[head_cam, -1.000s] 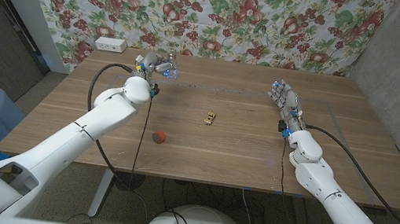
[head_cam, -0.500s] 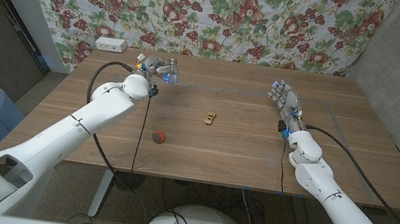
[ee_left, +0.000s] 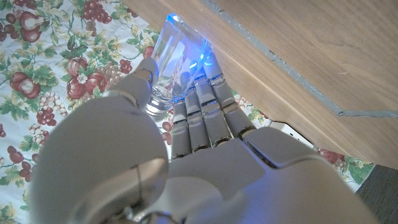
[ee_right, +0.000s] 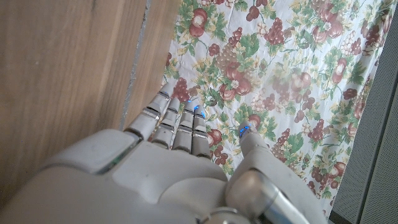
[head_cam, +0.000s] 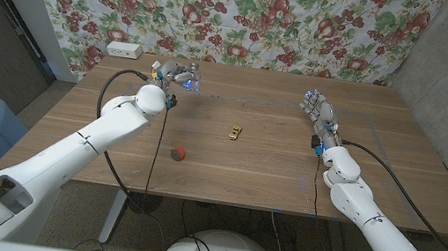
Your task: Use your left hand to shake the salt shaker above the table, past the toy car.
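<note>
- We are holding the shaker (head_cam: pixel 190 81) in our left hand (head_cam: pixel 176 74), fingers (ee_left: pixel 202 118) and thumb wrapped around its clear body, lifted over the far left part of the table (head_cam: pixel 272 164).
- The car (head_cam: pixel 235 132) is sitting near the table's middle, well apart from the shaker, which is hanging beyond it toward the flowered cloth (head_cam: pixel 249 14).
- We are judging ourselves to be in the shaking step: the shaker is already up and past the car, so what is left is the shaking itself.
- The next move is calling for short wrist strokes with the grip kept firm, so the smooth shaker is not slipping, and for staying on the far side of the car.
- Our right hand (head_cam: pixel 319 110) is waiting at the table's right side, holding nothing, fingers straight and slightly apart.
- A small red thing (head_cam: pixel 175 152) is lying near the front edge.
- Against the frame a second ago, our left hand is sitting slightly further from us, by a hair; car, red thing and right hand are staying put.
</note>
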### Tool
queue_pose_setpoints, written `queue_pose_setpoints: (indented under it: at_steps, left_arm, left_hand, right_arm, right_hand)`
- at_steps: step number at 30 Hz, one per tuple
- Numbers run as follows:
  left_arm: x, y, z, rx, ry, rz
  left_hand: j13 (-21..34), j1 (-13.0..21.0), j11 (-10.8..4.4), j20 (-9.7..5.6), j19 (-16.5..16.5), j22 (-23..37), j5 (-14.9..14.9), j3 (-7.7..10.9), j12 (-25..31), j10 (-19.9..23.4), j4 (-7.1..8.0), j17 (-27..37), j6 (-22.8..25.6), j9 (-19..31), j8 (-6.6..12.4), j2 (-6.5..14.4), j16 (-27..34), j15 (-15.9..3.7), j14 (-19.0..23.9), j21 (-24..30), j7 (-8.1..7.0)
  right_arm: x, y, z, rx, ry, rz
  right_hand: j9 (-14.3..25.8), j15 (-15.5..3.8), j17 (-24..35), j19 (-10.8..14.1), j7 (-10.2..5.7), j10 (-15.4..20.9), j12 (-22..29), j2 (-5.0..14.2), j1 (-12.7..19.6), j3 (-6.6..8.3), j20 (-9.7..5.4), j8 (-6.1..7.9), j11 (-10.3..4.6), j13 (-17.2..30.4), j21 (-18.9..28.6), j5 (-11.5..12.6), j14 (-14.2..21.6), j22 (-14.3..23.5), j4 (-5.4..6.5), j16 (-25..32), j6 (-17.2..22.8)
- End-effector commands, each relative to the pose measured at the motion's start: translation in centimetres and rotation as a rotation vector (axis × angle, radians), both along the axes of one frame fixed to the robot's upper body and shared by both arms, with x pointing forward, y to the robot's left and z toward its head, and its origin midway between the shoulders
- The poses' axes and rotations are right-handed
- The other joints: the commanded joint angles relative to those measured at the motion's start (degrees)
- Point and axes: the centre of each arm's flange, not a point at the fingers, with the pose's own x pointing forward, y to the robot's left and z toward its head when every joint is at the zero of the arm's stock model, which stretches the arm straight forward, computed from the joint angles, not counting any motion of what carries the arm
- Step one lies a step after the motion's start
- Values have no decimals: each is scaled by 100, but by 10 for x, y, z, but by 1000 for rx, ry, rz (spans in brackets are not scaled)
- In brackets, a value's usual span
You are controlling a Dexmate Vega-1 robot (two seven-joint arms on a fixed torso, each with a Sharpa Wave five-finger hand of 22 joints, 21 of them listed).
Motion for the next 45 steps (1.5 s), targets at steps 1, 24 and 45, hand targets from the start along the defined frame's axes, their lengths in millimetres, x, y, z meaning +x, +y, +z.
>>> queue_pose_setpoints:
  at_steps: [1,24,45]
  left_arm:
    - [-14,-1,0,-104,-335,-26]
    - [-24,-4,-9,-212,-628,-5]
    - [-19,-2,-3,-153,-460,35]
  left_hand:
    - [13,473,-1339,-546,-14,6,59,94,18,1591,107,31,1274,27,22,528,-26,-1086,340,52,-530]
    - [17,482,-1394,-575,-21,7,50,84,-1,1599,97,46,1274,27,23,533,-23,-1111,349,74,-575]
    - [20,481,-1383,-579,-18,7,47,74,-13,1612,100,52,1272,28,21,531,-27,-1101,351,96,-583]
  right_arm:
    - [0,1,0,2,2,-2]
    - [3,3,1,2,4,-3]
    - [5,4,4,-5,3,-2]
  right_hand:
    - [26,26,13,26,-6,22,5,9,-48,50,-13,21,-11,31,-24,44,39,15,5,-30,49]
    - [26,30,16,27,-4,28,6,6,-50,51,-12,22,-13,31,-23,44,49,15,4,-32,53]
    - [25,28,20,30,-10,33,7,6,-50,52,-12,20,-12,31,-22,44,48,15,3,-37,50]
